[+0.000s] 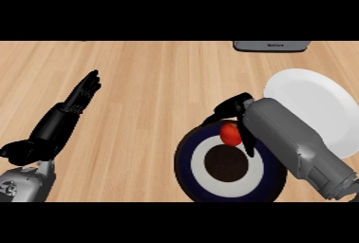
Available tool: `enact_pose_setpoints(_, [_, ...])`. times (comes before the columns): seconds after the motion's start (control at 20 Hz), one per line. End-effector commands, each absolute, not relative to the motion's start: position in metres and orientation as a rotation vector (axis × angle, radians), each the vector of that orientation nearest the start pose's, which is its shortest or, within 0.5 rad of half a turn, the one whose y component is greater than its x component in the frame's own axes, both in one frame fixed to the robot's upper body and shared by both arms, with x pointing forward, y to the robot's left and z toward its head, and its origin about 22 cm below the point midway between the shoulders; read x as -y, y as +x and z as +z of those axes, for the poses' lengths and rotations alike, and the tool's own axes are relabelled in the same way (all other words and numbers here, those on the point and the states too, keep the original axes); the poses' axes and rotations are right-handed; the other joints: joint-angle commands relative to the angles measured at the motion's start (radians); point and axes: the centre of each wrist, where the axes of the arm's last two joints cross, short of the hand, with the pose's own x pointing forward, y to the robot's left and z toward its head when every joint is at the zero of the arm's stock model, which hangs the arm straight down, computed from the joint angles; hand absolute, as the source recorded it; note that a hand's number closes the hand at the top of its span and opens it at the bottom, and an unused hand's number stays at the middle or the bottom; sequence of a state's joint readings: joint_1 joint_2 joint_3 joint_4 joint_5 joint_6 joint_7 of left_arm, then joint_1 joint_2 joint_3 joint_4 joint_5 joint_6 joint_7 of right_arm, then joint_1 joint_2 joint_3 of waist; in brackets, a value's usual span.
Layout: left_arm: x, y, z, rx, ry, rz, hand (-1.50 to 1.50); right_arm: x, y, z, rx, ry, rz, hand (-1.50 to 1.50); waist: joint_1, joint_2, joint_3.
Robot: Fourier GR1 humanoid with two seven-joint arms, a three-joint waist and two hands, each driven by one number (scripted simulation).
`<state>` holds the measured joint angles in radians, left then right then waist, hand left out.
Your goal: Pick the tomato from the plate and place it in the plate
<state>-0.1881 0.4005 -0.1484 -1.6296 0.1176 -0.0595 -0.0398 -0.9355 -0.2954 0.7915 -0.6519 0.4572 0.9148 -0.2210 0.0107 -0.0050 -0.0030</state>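
Right hand (235, 108) fingers curl round tomato (231, 134) over the ringed plate (191, 163). Grasp looks underway; move to white plate (316, 102) at 2 o'clock remains. Left hand (70, 111) released, idle at 9 o'clock.

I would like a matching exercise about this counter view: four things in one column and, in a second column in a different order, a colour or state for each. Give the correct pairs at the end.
Things:
1. tomato
2. plate at the right
3. plate at the lower middle
4. left robot hand

Colour or state:
A. plain white
B. open, fingers straight, resting
C. red, at the right robot hand
D. dark blue and white rings, dark centre

Pairs: 1-C, 2-A, 3-D, 4-B
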Motion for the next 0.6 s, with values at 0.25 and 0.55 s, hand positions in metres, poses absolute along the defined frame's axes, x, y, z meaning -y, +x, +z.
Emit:
enact_pose_setpoints(0.25, [-0.257,0.278,0.094,1.768,0.016,-0.449,0.00,0.157,0.381,0.007,0.523,0.285,1.993,-1.50,-0.005,0.006,0.004])
enact_pose_setpoints(0.55, [-0.265,0.277,0.083,1.788,0.001,-0.471,0.00,0.143,0.376,0.017,0.690,0.370,2.070,1.50,-0.001,0.007,0.003])
